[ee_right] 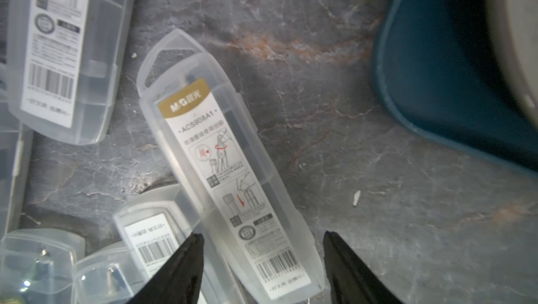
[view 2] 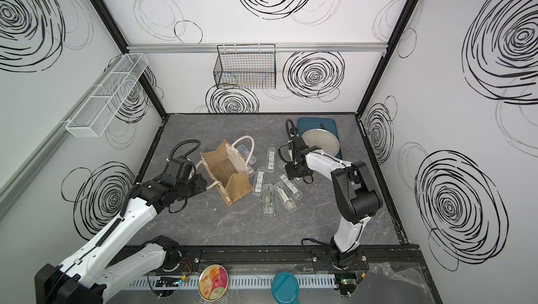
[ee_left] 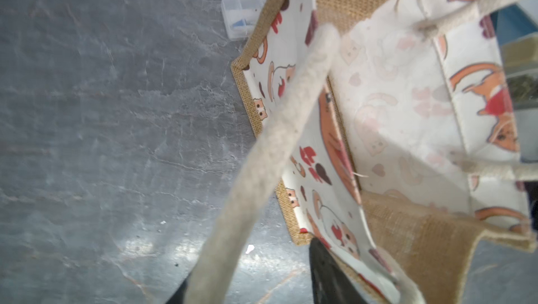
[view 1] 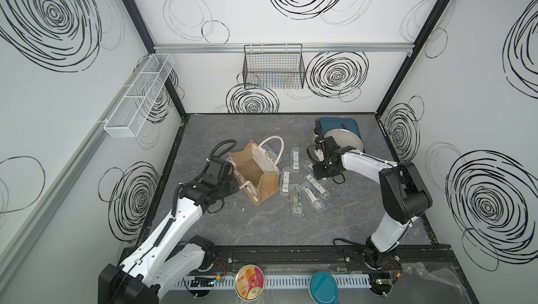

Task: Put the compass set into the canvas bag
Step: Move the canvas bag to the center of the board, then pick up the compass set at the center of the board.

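The grey tabletop [view 1: 262,229] carried everything. The canvas bag [view 1: 256,171] stood mouth up right against the left claw [ee_left: 250,270], probably so that arm could steady it and keep the opening wide. Beyond the right claw [ee_right: 262,234], on its side away from the bag, sat a blue tray [ee_right: 436,69], near but apart and no part of the job. Between the right claw and the bag lay a scatter of clear cases [view 1: 295,200]. One compass set [ee_right: 227,165] lay flat directly under the right claw, its barcode end between the spread fingers, which straddled its narrow width without yet closing; that looked like a line-up for a pinch across the case. The bag's rope handle [ee_left: 291,113] ran between the left claw's fingers; I could not tell whether they pinched it.
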You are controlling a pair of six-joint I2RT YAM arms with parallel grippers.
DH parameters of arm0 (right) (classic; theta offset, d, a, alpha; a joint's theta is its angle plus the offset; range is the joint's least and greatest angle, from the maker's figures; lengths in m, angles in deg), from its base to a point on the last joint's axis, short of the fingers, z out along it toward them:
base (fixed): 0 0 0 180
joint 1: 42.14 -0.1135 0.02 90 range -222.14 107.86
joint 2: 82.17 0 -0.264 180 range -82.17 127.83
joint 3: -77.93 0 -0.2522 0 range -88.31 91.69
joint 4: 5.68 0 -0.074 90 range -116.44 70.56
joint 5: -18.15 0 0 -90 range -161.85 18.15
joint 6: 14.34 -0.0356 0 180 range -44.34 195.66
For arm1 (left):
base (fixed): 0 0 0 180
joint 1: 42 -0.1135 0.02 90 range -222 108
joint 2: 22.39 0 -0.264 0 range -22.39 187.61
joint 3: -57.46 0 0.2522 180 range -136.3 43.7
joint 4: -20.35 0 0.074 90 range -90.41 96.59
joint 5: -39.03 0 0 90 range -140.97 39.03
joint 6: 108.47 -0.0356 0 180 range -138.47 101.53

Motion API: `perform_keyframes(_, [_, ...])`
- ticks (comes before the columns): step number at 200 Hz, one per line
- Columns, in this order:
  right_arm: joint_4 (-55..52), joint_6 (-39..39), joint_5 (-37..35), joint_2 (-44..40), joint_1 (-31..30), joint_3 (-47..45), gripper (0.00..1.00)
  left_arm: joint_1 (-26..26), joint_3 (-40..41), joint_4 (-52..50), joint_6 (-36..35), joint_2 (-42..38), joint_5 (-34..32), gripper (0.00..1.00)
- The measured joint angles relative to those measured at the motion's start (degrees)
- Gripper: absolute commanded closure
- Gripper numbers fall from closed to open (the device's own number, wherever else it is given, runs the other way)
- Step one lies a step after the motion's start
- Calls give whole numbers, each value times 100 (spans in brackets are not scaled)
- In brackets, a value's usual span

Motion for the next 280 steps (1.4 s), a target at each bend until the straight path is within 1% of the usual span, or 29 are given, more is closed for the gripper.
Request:
perform_keyframes(10, [0, 0, -17, 0, -22, 2, 31, -173, -31, -4, -101, 9, 83, 76])
perform_keyframes(32, [9, 0, -46, 0, -28, 2, 31, -662, -232, -61, -345, 85, 260, 87])
perform_keyframes(40, [9, 0, -59, 2, -26, 2, 31, -837, -315, -66, -468, 131, 317, 89])
perform_keyframes(63, [4, 2, -101, 48, -26, 42, 31, -1259, -514, -68, -780, 326, 496, 88])
perform_keyframes(82, [7, 22, -149, 109, -26, 105, 31, -1440, -599, -76, -999, 520, 627, 84])
perform_keyframes(88, [7, 28, -168, 122, -26, 122, 31, -1464, -608, -83, -1054, 562, 651, 80])
perform_keyframes(92, [11, 33, -173, 129, -26, 127, 30, -1469, -616, -90, -1086, 581, 669, 75])
perform_keyframes(106, [7, 57, -190, 142, -15, 129, 29, -1469, -667, -118, -1198, 610, 739, 45])
perform_keyframes(110, [7, 68, -188, 149, -13, 131, 29, -1469, -684, -120, -1189, 608, 761, 39])
perform_keyframes(117, [2, 87, -186, 155, -9, 144, 29, -1447, -732, -127, -1211, 588, 778, 33])
perform_keyframes(123, [-4, 114, -184, 162, -9, 162, 29, -1419, -769, -127, -1196, 566, 791, 30])
perform_keyframes(134, [-9, 160, -160, 197, -7, 203, 29, -1349, -835, -138, -1217, 479, 789, 28])
perform_keyframes(157, [-7, 243, -96, 321, -4, 293, 29, -1145, -940, -155, -1198, 223, 752, 25])
perform_keyframes(185, [2, 313, -24, 505, -4, 341, 30, -905, -994, -162, -1145, -46, 651, 24])
perform_keyframes(214, [-11, 339, 26, 595, -4, 413, 32, -612, -994, -175, -1078, -157, 483, 24])
perform_keyframes(250, [-13, 81, 33, 619, 2, 422, 36, -297, -944, -131, -979, -221, 354, 23])
perform_keyframes(280, [2, -247, 61, 614, 20, 420, 40, -153, -881, -70, -894, -306, 280, 23])
